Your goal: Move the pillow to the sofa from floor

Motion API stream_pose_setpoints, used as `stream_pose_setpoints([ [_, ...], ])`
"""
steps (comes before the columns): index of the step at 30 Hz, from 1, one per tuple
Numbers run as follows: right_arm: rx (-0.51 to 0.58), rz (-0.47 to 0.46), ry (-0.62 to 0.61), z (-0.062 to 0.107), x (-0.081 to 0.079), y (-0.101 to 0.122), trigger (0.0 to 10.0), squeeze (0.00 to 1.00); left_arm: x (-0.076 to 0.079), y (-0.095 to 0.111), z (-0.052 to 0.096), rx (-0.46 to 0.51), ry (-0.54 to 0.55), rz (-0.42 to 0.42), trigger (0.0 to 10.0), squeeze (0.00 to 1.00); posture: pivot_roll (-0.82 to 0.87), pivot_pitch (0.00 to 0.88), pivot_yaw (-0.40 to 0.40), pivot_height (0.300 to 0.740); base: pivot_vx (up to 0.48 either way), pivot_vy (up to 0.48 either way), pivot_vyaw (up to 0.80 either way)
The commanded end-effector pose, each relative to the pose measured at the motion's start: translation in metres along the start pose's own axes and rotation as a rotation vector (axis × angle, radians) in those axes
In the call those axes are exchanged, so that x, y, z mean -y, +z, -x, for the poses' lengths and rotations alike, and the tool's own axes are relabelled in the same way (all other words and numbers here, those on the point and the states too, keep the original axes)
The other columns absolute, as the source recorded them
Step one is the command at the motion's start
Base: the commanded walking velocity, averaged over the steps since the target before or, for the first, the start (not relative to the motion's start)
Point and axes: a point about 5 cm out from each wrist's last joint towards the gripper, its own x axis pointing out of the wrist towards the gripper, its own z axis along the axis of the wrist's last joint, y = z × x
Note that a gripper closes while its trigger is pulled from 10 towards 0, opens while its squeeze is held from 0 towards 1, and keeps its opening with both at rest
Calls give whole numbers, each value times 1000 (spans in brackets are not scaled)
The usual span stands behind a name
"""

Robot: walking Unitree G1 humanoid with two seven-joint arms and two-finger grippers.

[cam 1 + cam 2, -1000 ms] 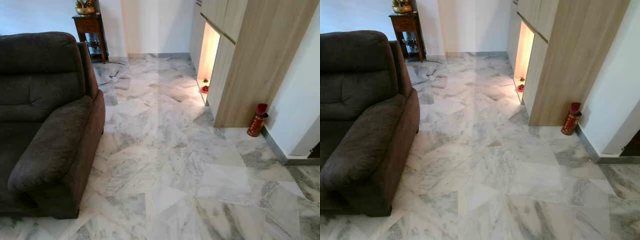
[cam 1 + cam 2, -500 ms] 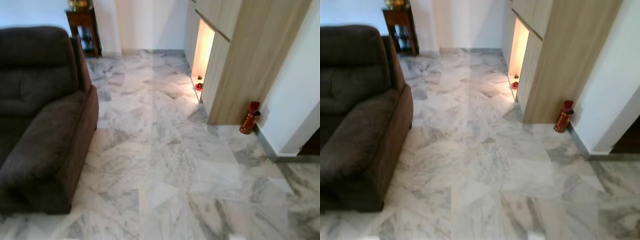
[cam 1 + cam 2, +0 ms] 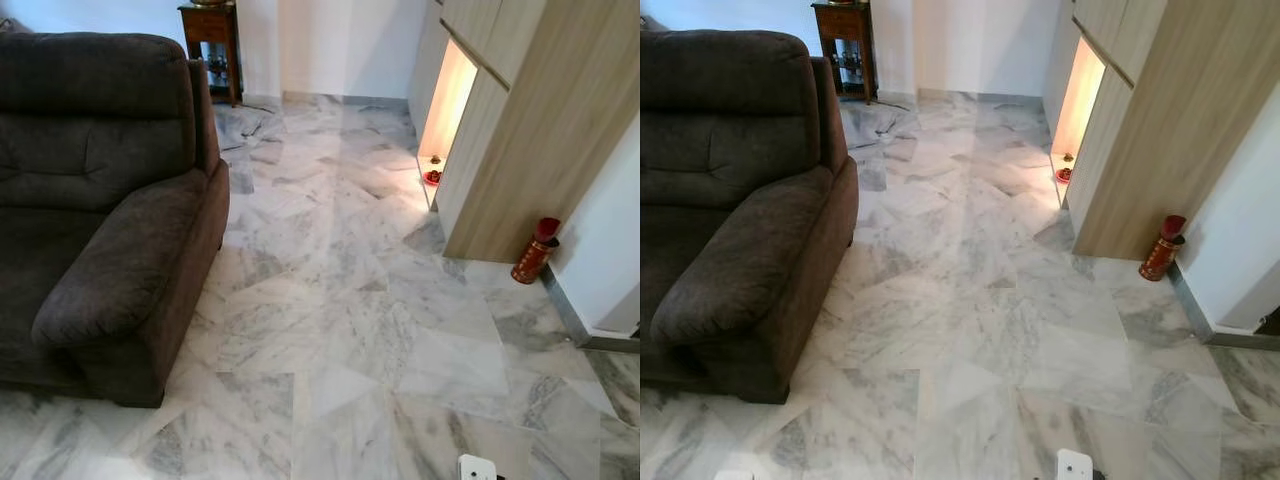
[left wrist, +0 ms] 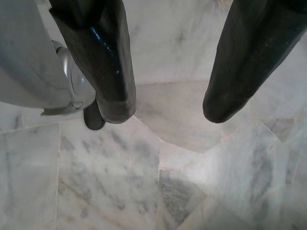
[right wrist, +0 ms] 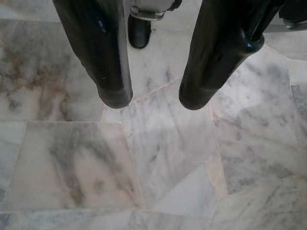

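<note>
Head camera: I see a dark brown sofa [image 3: 100,200] filling the left side of the frame, its padded armrest [image 3: 130,255] running toward the lower left, seat bare as far as the frame shows. Grey-veined marble floor [image 3: 340,330] takes up the centre and right. I cannot find the pillow on the floor or on the sofa in any view. At upper right stands a light wood cabinet [image 3: 520,130] with a lit niche [image 3: 445,105]; a small red item [image 3: 432,177] sits at the niche's base. A red cylindrical container [image 3: 535,250] stands on the floor against the cabinet's right corner, by the white wall. A dark wooden side table [image 3: 212,40] is at the top of the frame, behind the sofa back. A small white object [image 3: 476,468] shows at the bottom edge, right of centre. Left gripper [image 4: 165,108]: pointing down at bare marble, both black fingers [image 4: 112,72] parted with a clear gap, nothing held. Right gripper [image 5: 156,98]: same pose, aimed at floor tiles, fingers [image 5: 108,62] apart, empty.
</note>
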Motion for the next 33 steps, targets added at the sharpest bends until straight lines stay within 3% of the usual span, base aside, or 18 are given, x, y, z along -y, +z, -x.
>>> stream_pose_setpoints([
  [1, -13, -29, -36, 2, 8, -6, 10000, 0, -4, -1, 0, -3, -8, -25, 10000, 0, 163, 38, 15, 740, 0, 0, 0],
  [7, 28, -74, -107, 7, 28, -9, 10000, 0, -5, 7, 0, 38, -37, -47, 10000, 0, 152, 24, 45, 740, 0, 0, 0],
  [12, 328, -156, -94, 12, 45, 28, 10000, 0, -3, 15, -1, 94, -62, -36, 10000, 0, 130, 22, 57, 740, 0, 0, 0],
  [14, 478, -108, -73, 19, 54, 51, 10000, 0, 0, 15, -1, 99, -73, -40, 10000, 0, 111, 29, 54, 740, 0, 0, 0],
  [20, 654, -67, -64, 37, 76, 65, 10000, 0, 5, 11, 1, 125, -83, -32, 10000, 0, 94, 33, 44, 740, 0, 0, 0],
  [27, 674, 16, -71, 62, 102, 39, 10000, 0, 4, 5, 5, 148, -94, -42, 10000, 0, 78, 28, 30, 740, 0, 0, 0],
  [28, 637, 1, -106, 67, 113, 27, 10000, 0, 3, 2, 6, 146, -98, -53, 10000, 0, 75, 30, 30, 740, 0, 0, 0],
  [30, 610, -10, -131, 69, 119, 19, 10000, 0, 3, 0, 7, 144, -97, -57, 10000, 0, 75, 30, 30, 740, 0, 0, 0],
  [33, 456, -78, -229, 65, 127, -7, 10000, 0, -1, -5, 8, 126, -83, -54, 10000, 0, 57, 36, 32, 740, 0, 0, 0],
])
